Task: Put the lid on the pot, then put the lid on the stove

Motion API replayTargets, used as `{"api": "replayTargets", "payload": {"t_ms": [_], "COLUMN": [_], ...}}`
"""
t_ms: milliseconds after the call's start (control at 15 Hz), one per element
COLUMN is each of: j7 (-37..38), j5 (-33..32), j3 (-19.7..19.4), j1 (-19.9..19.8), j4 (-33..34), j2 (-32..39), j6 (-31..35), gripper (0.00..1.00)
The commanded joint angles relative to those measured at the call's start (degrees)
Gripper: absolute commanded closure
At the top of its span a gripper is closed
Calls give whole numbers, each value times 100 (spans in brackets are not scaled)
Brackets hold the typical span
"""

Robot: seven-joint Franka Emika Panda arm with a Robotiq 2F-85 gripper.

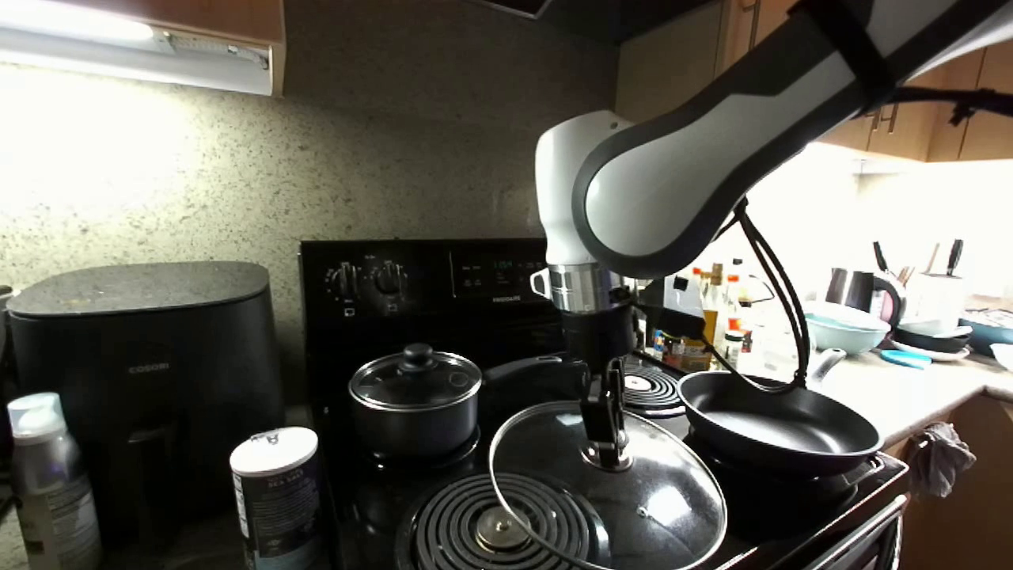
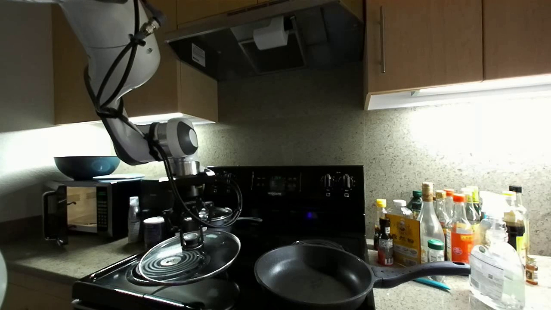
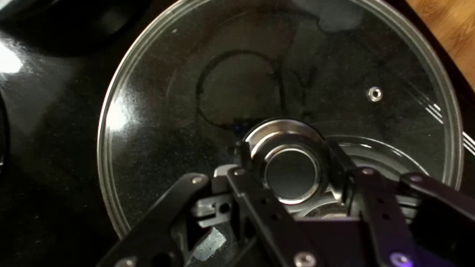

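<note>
The lid [image 1: 673, 499] is a large domed glass disc with a steel rim and dark knob. It hangs tilted over the front coil burner, which shows through the glass; it also shows in an exterior view [image 2: 217, 254] and fills the wrist view [image 3: 178, 104]. My gripper [image 3: 289, 159] has a finger on each side of the knob and is shut on it. The gripper also shows in both exterior views [image 1: 608, 443] [image 2: 192, 243]. The pot, a wide black frying pan [image 1: 783, 419] [image 2: 314, 280], sits uncovered on the stove [image 1: 427, 301] [image 2: 292, 206], beside the lid.
A smaller deep pot with its own glass lid [image 1: 419, 419] stands on the rear burner behind the lid. A salt canister [image 1: 277, 491] and an air fryer [image 1: 150, 380] stand beside the stove. Bottles [image 2: 460, 232] crowd the counter near the pan's handle [image 2: 422, 272].
</note>
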Motion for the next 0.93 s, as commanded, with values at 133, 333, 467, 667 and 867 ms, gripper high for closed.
{"api": "replayTargets", "payload": {"t_ms": [133, 333, 467, 667, 867], "j7": [1207, 1905, 2138, 1980, 2009], "j5": [-561, -850, -793, -677, -676], "j3": [-44, -19, -8, 32, 34], "j1": [30, -16, -63, -66, -71], "j4": [-547, -832, -923, -733, -807], "j2": [-1092, -1655, -1867, -1619, -1682], "j6": [167, 239, 230, 74, 75], "gripper": [75, 75, 75, 50, 75]}}
